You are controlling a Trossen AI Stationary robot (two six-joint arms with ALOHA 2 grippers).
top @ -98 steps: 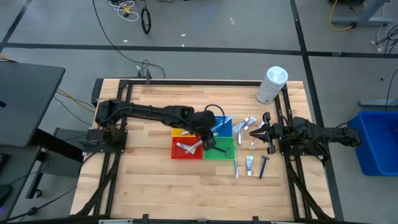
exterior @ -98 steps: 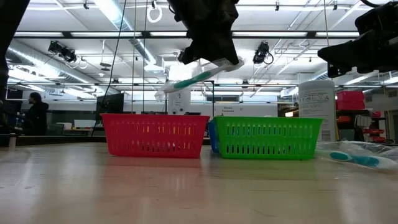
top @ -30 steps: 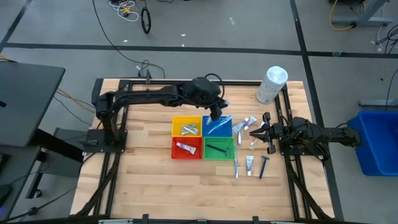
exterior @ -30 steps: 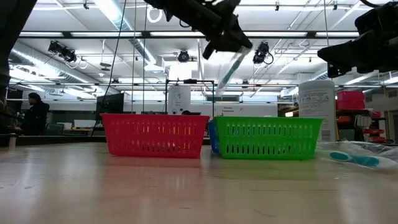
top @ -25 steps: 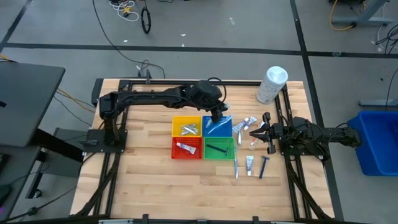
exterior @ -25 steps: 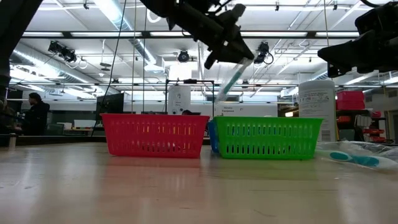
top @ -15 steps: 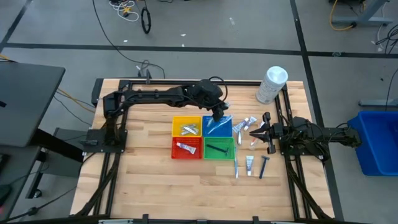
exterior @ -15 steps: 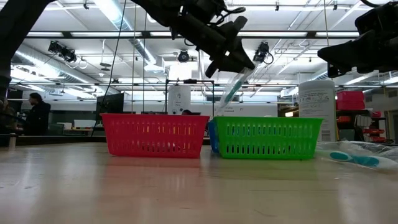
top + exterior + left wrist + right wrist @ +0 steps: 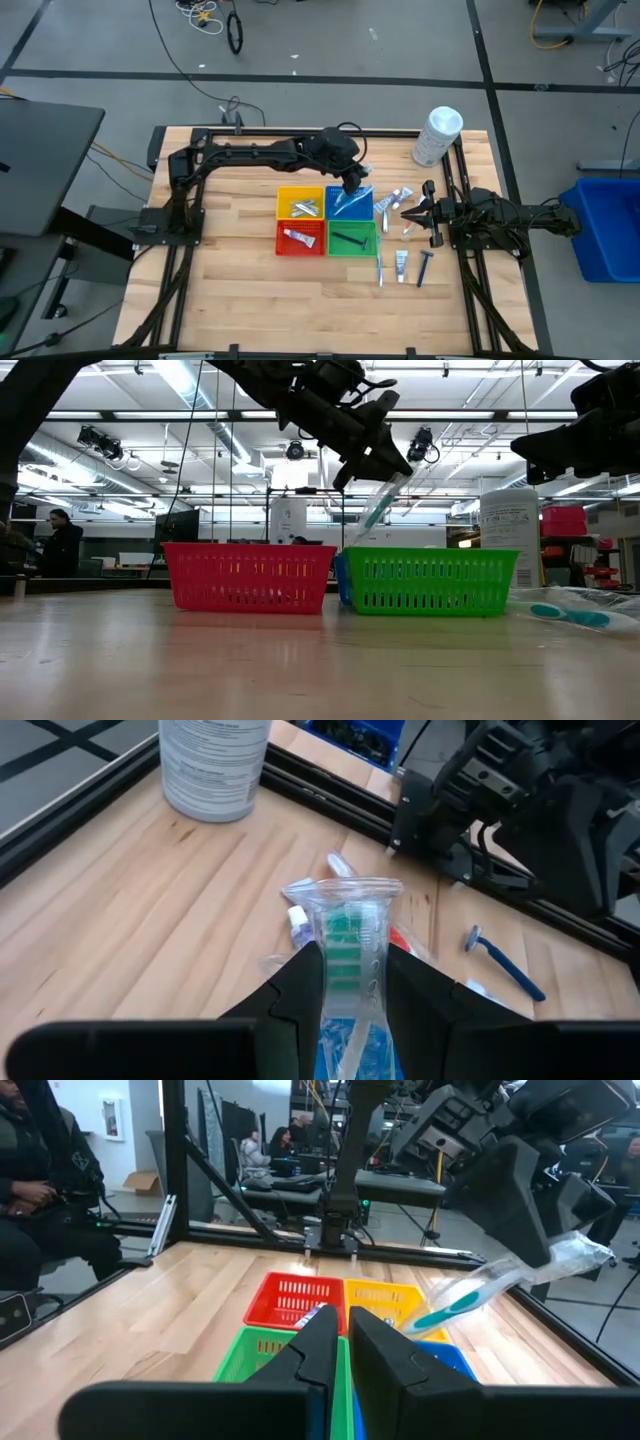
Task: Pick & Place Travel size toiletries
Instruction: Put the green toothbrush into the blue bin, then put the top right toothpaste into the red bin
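Looking for writing, we find only unreadable print on the white bottle (image 9: 215,765). Our left gripper (image 9: 352,185) pinches a clear-wrapped toothbrush (image 9: 376,508), tilted above the blue basket (image 9: 350,203) near the table's centre. Our right gripper (image 9: 409,212), fingers pressed together and empty, waits at three o'clock beside loose toiletries (image 9: 400,262).

four little baskets sit in a square: yellow basket (image 9: 300,202), blue basket (image 9: 351,203), red basket (image 9: 300,240), green basket (image 9: 352,240). a big white container (image 9: 436,137) stands at the table's (image 9: 240,290) far right corner. person (image 9: 60,547) sits way back.
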